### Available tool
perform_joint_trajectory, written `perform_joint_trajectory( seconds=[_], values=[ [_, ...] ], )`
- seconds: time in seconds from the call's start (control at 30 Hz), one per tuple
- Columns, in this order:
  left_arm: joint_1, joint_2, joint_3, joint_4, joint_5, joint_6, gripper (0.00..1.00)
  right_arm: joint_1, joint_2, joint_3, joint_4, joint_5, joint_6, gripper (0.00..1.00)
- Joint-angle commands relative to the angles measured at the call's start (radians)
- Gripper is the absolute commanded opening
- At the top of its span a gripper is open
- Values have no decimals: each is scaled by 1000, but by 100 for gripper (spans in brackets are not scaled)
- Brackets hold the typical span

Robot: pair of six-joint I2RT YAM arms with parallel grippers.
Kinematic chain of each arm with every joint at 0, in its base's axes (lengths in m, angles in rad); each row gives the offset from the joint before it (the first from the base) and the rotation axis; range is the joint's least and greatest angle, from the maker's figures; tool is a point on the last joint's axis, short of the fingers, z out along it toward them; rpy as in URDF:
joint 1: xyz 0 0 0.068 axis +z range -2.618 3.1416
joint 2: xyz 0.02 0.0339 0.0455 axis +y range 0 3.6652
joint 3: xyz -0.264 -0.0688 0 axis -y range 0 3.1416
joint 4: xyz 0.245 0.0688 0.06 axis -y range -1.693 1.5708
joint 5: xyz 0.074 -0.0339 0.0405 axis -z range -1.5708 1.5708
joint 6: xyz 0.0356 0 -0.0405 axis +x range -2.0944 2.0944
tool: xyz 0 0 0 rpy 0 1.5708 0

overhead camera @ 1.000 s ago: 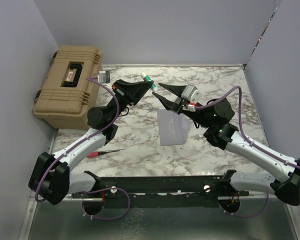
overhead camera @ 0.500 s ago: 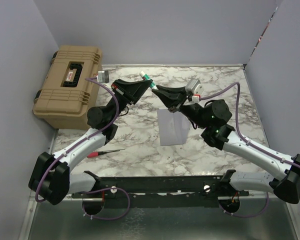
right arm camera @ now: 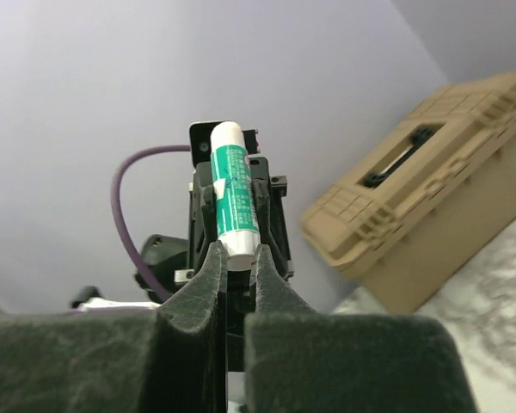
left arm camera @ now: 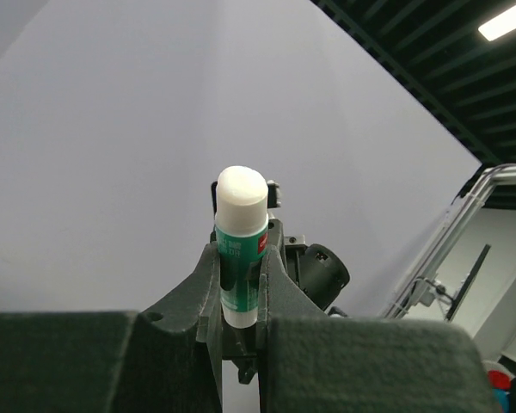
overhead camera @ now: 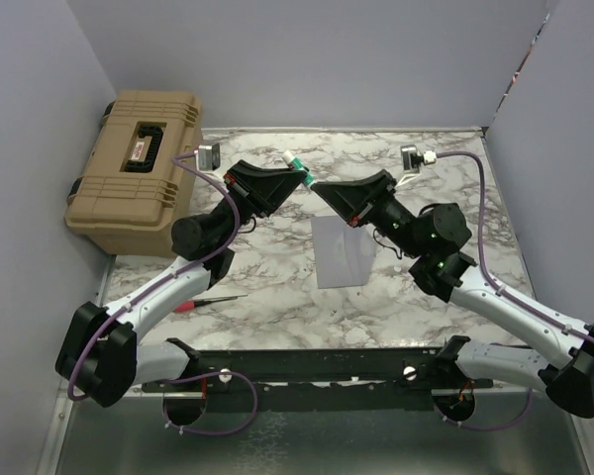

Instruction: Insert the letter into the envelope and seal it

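Left gripper clamped on the glue stick, holding it in the air. Right gripper meets it tip to tip, fingers pinched on the stick's white end. Envelope lies flat on the marble table, below the right gripper. Can't make out the letter.

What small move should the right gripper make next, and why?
Probably open and turn back, to twist the glue stick again: the left gripper and the right gripper both clamp it in mid-air, while the envelope lies flat on the table.
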Motion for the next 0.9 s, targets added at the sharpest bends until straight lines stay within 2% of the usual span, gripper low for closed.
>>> perform_joint_trajectory(
  seconds=[0.0,0.17,0.23,0.27,0.33,0.4,0.47,0.53,0.7,0.87],
  values=[
    [13,-37,-29,86,21,52,0,-83,-31,-71,150,38,462,1],
    [13,-39,-41,95,18,73,0,-85,24,-141,319,52,758,1],
    [13,-37,-44,97,14,75,0,-85,53,-139,392,30,794,1],
    [13,-35,-44,97,11,73,0,-84,60,-128,425,13,769,5],
    [13,-31,-43,95,4,65,0,-84,42,-76,350,-33,561,21],
    [12,-28,-40,85,1,52,0,-83,3,-5,180,-57,312,37],
    [13,-28,-37,72,-1,43,0,-82,-26,27,82,-55,89,45],
    [13,-29,-37,63,-3,37,0,-83,-40,31,53,-40,-100,52],
    [13,-35,-26,19,-40,3,0,-56,1,89,-27,-175,-555,57],
    [12,-46,-31,-4,-99,-91,0,72,20,95,-63,24,-966,58]
  ],
)
